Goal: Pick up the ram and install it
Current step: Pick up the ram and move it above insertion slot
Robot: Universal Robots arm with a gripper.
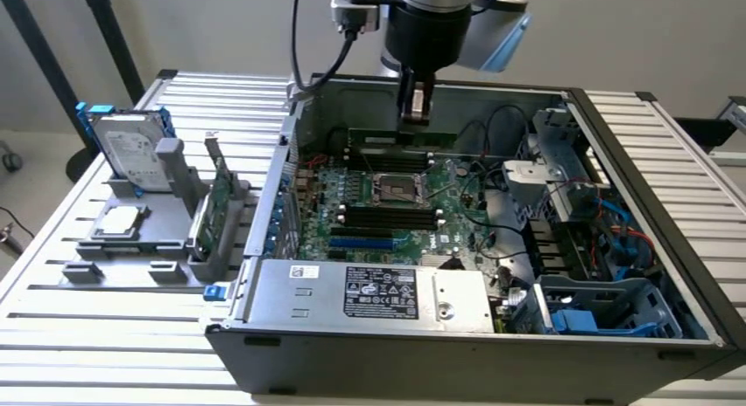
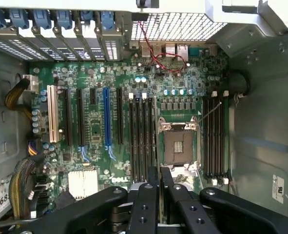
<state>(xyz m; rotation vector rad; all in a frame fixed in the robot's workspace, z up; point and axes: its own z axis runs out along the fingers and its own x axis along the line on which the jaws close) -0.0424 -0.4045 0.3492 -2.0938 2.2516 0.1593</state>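
Claw (image 1: 414, 118) holding ram (image 1: 383, 137), above motherboard (image 1: 397, 205), open computer case (image 1: 466, 358)

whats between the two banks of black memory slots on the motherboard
The CPU socket in its metal frame sits between them; the wrist view shows it plainly.

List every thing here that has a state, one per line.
hand, shut on the ram
ram, held on edge over the motherboard
computer case, open, side panel off
CPU socket, no cooler on it
hard drive, standing in the grey holder
expansion card, upright in the holder
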